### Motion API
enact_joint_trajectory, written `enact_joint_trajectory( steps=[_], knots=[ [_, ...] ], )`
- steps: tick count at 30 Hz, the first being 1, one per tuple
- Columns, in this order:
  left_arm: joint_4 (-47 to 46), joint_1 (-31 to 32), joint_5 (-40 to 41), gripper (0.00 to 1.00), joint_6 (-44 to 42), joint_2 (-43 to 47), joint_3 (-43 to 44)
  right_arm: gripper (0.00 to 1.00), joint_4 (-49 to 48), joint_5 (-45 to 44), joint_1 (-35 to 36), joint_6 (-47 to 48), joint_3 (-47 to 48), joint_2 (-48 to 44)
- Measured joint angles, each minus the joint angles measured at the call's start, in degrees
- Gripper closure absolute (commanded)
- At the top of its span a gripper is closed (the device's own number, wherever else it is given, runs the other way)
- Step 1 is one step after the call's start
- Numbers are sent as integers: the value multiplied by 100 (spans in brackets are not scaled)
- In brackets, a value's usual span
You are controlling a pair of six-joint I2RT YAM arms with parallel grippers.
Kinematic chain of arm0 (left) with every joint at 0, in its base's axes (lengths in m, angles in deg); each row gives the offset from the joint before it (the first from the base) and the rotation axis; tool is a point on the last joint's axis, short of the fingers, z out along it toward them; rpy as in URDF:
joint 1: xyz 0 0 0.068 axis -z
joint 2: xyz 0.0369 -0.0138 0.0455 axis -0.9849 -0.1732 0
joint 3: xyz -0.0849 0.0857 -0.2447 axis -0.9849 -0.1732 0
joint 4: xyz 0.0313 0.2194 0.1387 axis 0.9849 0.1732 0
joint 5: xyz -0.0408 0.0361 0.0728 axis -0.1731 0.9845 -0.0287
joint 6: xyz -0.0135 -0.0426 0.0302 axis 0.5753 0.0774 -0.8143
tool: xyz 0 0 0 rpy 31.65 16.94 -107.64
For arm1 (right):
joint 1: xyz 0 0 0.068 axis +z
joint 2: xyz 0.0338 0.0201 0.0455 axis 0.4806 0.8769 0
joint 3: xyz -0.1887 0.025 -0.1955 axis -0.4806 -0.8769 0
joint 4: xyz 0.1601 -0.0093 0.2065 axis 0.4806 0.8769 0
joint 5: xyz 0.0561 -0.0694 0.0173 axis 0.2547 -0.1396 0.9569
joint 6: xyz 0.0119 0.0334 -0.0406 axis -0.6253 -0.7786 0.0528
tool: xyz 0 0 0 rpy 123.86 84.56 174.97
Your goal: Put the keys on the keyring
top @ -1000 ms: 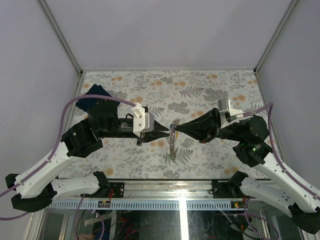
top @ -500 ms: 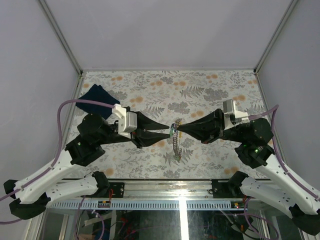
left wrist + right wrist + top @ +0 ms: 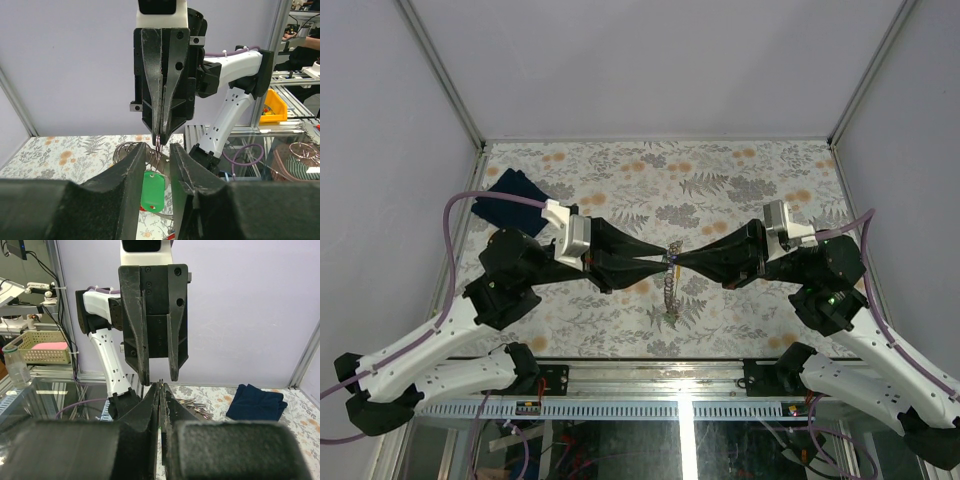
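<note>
Left wrist view: my left claw (image 3: 156, 154) stands parted around the keyring (image 3: 158, 145). My right claw (image 3: 159, 134) pinches that ring shut and aloft, so the green-tagged key (image 3: 151, 189) dangles clear above the table (image 3: 55, 155), I judge for threading.

We look down from above and behind onto the floral table (image 3: 740, 170), with its near edge at the bottom of the frame. Our wrist cameras face each other, level and close. The left one frames the right gripper (image 3: 159, 141) upper centre, and the right one frames the left gripper (image 3: 160, 380). All three views share mid-table.
</note>
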Motion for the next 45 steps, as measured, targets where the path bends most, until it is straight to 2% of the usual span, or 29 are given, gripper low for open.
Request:
enact_joint_trajectory(
  steps=[7,12,16,18,21,24,26,31,38,45],
  knots=[
    [-59,0,-175,77,59,-177,-2,100,-13,50,0,0,2,0],
    [-63,4,-238,89,96,-227,-20,100,-7,48,0,0,2,-2],
    [-76,4,-254,90,98,-227,-20,100,-13,55,0,0,2,-2],
    [-79,4,-251,99,98,-227,-20,100,-13,57,0,0,2,-2],
    [-76,4,-251,100,98,-232,-20,100,-13,59,0,0,2,-4],
    [63,2,-254,100,20,-247,28,86,52,55,0,42,2,-13],
    [507,2,-258,100,-175,-319,273,79,190,35,0,138,15,-42],
    [2114,4,-291,100,-874,-772,1263,72,909,-127,0,686,323,-164],
    [4395,9,-155,100,-1843,-1318,2455,70,2009,-221,0,1447,649,-240],
    [5816,9,140,100,-2433,-1790,3220,69,2752,-201,0,1781,780,136]
  ],
)
